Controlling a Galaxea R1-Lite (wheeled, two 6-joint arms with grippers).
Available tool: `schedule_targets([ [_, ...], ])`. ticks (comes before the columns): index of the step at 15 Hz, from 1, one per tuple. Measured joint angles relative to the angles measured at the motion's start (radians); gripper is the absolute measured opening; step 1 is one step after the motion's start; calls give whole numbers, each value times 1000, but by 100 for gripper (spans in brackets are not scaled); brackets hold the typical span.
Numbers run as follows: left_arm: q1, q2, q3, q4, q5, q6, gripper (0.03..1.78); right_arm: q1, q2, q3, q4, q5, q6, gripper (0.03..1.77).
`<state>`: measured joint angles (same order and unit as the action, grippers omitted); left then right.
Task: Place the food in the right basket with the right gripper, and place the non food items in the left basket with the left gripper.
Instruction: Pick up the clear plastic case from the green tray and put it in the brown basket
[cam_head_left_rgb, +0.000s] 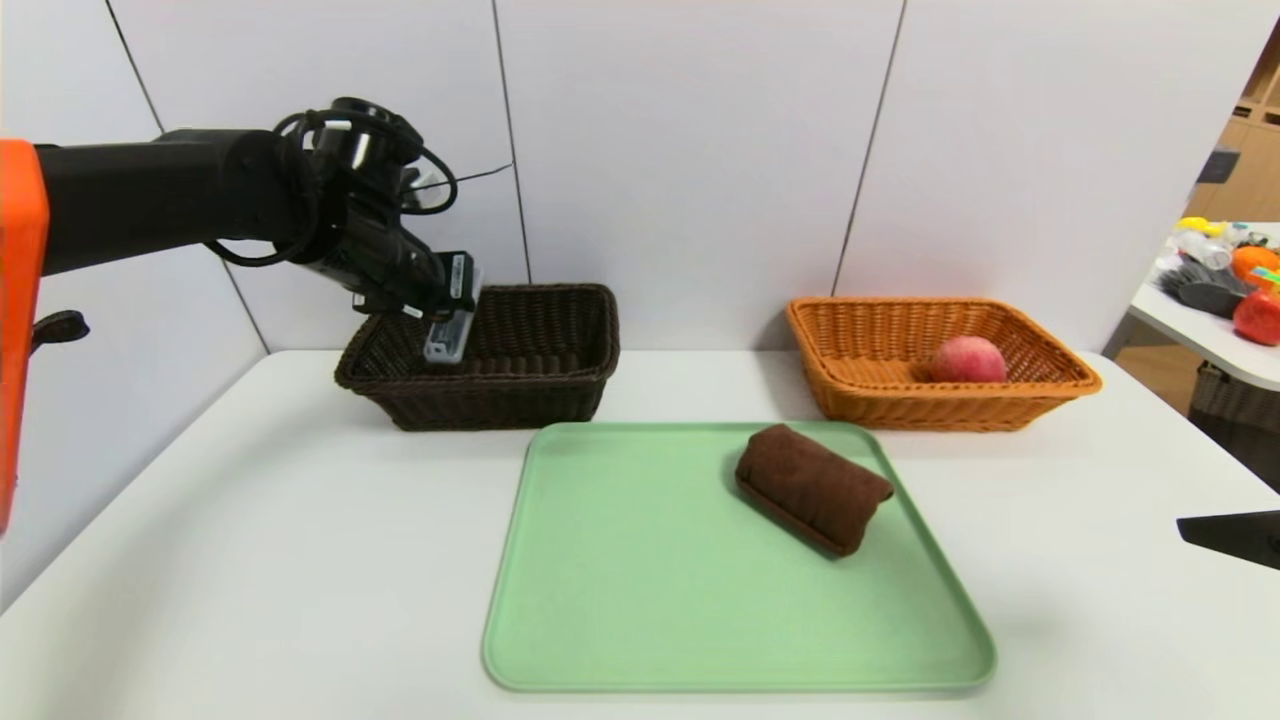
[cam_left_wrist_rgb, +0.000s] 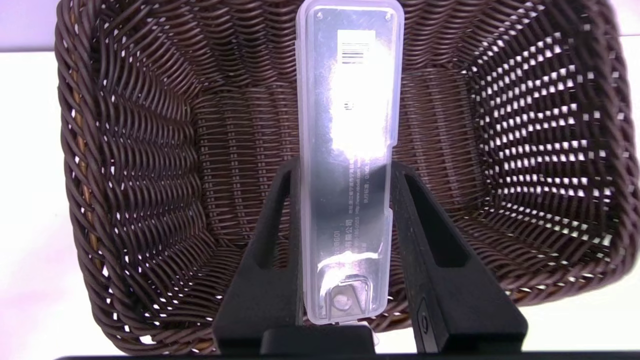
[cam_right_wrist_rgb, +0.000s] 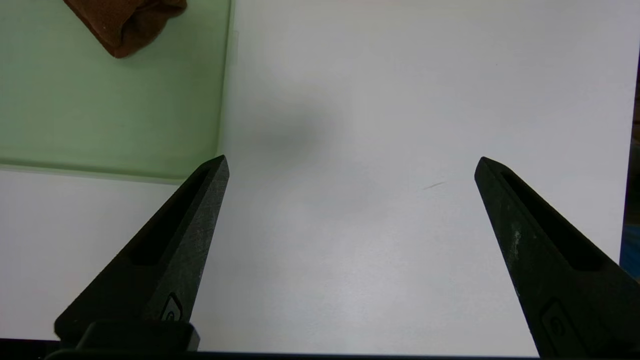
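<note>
Waiting wide open near the tray (cam_head_left_rgb: 650, 560), the right claw (cam_right_wrist_rgb: 352, 167) has nothing in it, and the brown cloth (cam_head_left_rgb: 812, 488) on the tray is left to do. Farther off, the left claw (cam_left_wrist_rgb: 346, 167) pinches a clear plastic box (cam_left_wrist_rgb: 345, 200) over the dark basket (cam_head_left_rgb: 490, 400), almost done, while a peach (cam_head_left_rgb: 968, 360) sits in the orange basket (cam_head_left_rgb: 930, 408).

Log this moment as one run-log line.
left gripper: shut on clear case, over dark basket | right gripper: open, over table | brown cloth: on tray | peach: in orange basket
</note>
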<state>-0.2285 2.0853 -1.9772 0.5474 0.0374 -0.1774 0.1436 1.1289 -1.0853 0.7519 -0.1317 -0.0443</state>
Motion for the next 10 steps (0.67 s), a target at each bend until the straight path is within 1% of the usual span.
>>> schedule_targets([
  [10, 13, 86, 0, -34, 5, -2, 57, -1, -29, 19, 1, -2, 1, 170],
])
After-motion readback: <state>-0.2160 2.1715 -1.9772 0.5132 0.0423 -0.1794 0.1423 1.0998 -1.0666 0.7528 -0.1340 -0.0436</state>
